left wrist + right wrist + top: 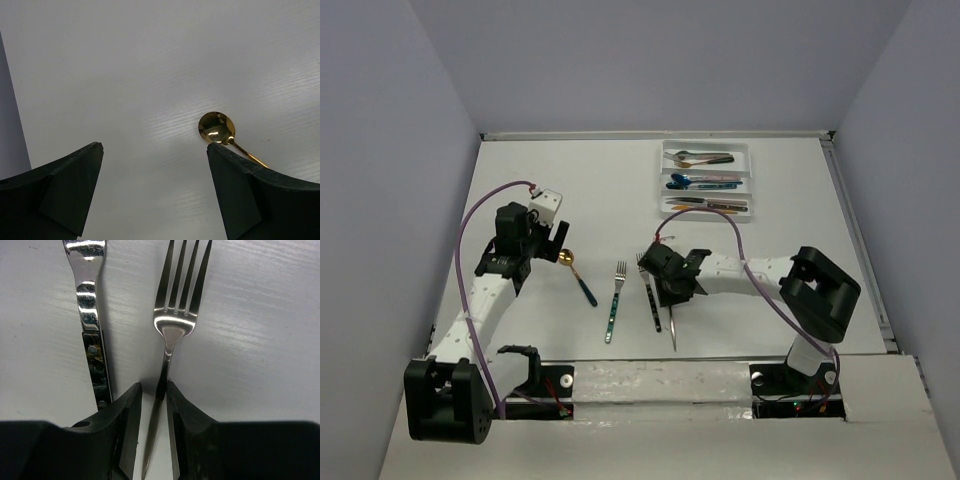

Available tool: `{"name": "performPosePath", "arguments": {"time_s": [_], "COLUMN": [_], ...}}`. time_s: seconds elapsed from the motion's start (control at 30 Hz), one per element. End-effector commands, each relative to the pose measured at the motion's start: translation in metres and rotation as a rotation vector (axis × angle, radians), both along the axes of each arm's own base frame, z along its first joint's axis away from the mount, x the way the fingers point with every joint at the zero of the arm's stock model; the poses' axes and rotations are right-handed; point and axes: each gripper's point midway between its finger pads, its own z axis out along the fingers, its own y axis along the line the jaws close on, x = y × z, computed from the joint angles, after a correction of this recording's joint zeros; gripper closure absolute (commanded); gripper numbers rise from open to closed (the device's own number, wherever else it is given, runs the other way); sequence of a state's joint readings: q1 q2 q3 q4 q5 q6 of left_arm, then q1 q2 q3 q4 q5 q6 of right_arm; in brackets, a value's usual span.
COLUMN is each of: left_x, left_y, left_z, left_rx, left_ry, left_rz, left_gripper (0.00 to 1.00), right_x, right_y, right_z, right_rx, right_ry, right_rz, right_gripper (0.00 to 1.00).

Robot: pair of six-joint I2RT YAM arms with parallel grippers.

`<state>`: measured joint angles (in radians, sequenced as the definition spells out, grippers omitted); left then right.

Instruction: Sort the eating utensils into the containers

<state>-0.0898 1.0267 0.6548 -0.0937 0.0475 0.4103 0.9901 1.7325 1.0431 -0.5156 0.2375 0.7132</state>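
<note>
Left claw [154,150]: fingers spread wide and nothing between them. It is poised over the surface [550,180] on the left side.
Gold spoon [216,127]: lies on the surface. In the left wrist view its bowl is just beside one fingertip, and its teal handle runs toward the near edge.
Right claw [154,387]: fingers drawn in close on either side of the silver fork's handle. A sliver of surface shows beside the handle, so I cannot tell if the pads truly pinch it.
Silver fork [172,325]: lies flat on the surface with its tines pointing away from the claw, near the table's middle.
Black-handled utensil [95,355]: lies just beside the silver fork and roughly parallel to it, outside the claw. Its head is cut off in the wrist view.
Teal-handled fork [614,302]: lies between the gold spoon and the black-handled utensil, apart from both.
White tray [710,146]: sits at the far right of the surface, well apart from both claws. All three compartments hold utensils, too small to sort by type.
</note>
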Motion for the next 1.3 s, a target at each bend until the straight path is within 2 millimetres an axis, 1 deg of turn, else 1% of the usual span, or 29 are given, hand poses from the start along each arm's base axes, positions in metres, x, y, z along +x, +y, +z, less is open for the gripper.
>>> {"name": "performPosePath", "arguments": {"time_s": [0.0,0.03,0.07,0.1,0.17,0.23,0.33,0.43,0.5,0.57,0.6,0.63,0.67,0.7,0.77,0.8,0.83,0.87,0.9,0.97,1.0,1.03,1.07,1.1,1.13,1.17,1.2,1.23,1.27], "left_x": [0.000,0.000,0.000,0.000,0.000,0.000,0.000,0.000,0.001,0.001,0.001,0.001,0.001,0.001,0.002,0.001,0.002,0.002,0.003,0.007,0.008,0.013,0.014,0.016,0.021,0.023,0.025,0.028,0.029], "left_y": [0.004,0.003,0.004,0.004,0.004,0.004,0.004,0.005,0.005,0.004,0.004,0.004,0.004,0.004,0.004,0.005,0.004,0.003,0.003,-0.002,-0.006,-0.011,-0.020,-0.024,-0.032,-0.035,-0.037,-0.037,-0.035], "left_z": [-0.002,-0.002,-0.002,-0.001,-0.003,-0.003,-0.003,-0.004,-0.004,-0.005,-0.005,-0.005,-0.005,-0.006,-0.006,-0.008,-0.008,-0.009,-0.009,-0.003,0.000,0.008,0.011,0.013,0.026,0.029,0.031,0.034,0.033], "left_rx": [0.011,0.010,0.011,0.010,0.011,0.012,0.012,0.013,0.013,0.012,0.010,0.011,0.011,0.012,0.014,0.015,0.015,0.017,0.019,0.017,0.011,0.001,-0.032,-0.050,-0.077,-0.091,-0.108,-0.110,-0.103], "left_ry": [-0.008,-0.006,-0.008,-0.009,-0.005,-0.006,-0.003,0.000,0.000,0.003,0.004,0.006,0.006,0.009,0.009,0.016,0.016,0.021,0.022,0.029,0.034,0.042,0.049,0.064,0.040,0.036,0.036,0.024,0.025], "left_rz": [0.011,0.010,0.011,0.011,0.011,0.012,0.014,0.015,0.015,0.013,0.013,0.013,0.013,0.015,0.015,0.015,0.011,0.004,-0.001,-0.038,-0.058,-0.082,-0.118,-0.135,-0.166,-0.172,-0.169,-0.166,-0.151], "left_gripper": [0.01,0.01,0.01,0.01,0.01,0.01,0.01,0.01,0.01,0.01,0.01,0.01,0.01,0.01,0.01,0.01,0.01,0.01,0.01,0.01,0.01,0.01,0.01,0.01,0.01,0.01,0.01,0.01,0.01], "right_x": [-0.012,-0.012,-0.013,-0.012,-0.007,-0.001,0.010,0.038,0.061,0.091,0.108,0.130,0.144,0.173,0.204,0.227,0.243,0.254,0.267,0.282,0.300,0.313,0.327,0.343,0.354,0.372,0.383,0.394,0.405], "right_y": [-0.033,-0.033,-0.033,-0.033,-0.037,-0.040,-0.044,-0.040,-0.032,-0.028,-0.030,-0.020,-0.019,-0.023,-0.017,-0.031,-0.014,-0.016,-0.014,-0.006,-0.004,-0.008,-0.010,-0.010,-0.013,-0.026,-0.032,-0.035,-0.048], "right_z": [-0.035,-0.036,-0.036,-0.036,-0.031,-0.023,0.001,0.051,0.094,0.145,0.172,0.206,0.224,0.256,0.272,0.280,0.287,0.291,0.308,0.304,0.281,0.272,0.280,0.252,0.244,0.253,0.246,0.214,0.206], "right_rx": [-0.177,-0.179,-0.181,-0.182,-0.183,-0.197,-0.215,-0.213,-0.219,-0.232,-0.296,-0.257,-0.275,-0.303,-0.293,-0.371,-0.352,-0.492,-0.560,-0.732,-0.864,-0.912,-0.953,-1.010,-1.029,-1.059,-1.079,-1.089,-1.095], "right_ry": [0.060,0.062,0.063,0.061,0.041,0.003,-0.064,-0.222,-0.352,-0.544,-0.639,-0.779,-0.848,-0.973,-1.054,-1.090,-1.153,-1.204,-1.312,-1.343,-1.302,-1.284,-1.294,-1.238,-1.219,-1.219,-1.200,-1.134,-1.108], "right_rz": [0.003,0.001,0.000,-0.002,-0.020,-0.029,-0.019,0.033,0.100,0.102,0.175,0.141,0.178,0.199,0.288,0.348,0.439,0.543,0.540,0.637,0.739,0.779,0.786,0.858,0.878,0.847,0.856,0.902,0.911], "right_gripper": [0.70,0.78,0.78,0.90,1.00,1.00,1.00,1.00,1.00,1.00,1.00,1.00,1.00,1.00,1.00,1.00,1.00,1.00,1.00,1.00,1.00,1.00,1.00,1.00,1.00,1.00,1.00,1.00,1.00]}}
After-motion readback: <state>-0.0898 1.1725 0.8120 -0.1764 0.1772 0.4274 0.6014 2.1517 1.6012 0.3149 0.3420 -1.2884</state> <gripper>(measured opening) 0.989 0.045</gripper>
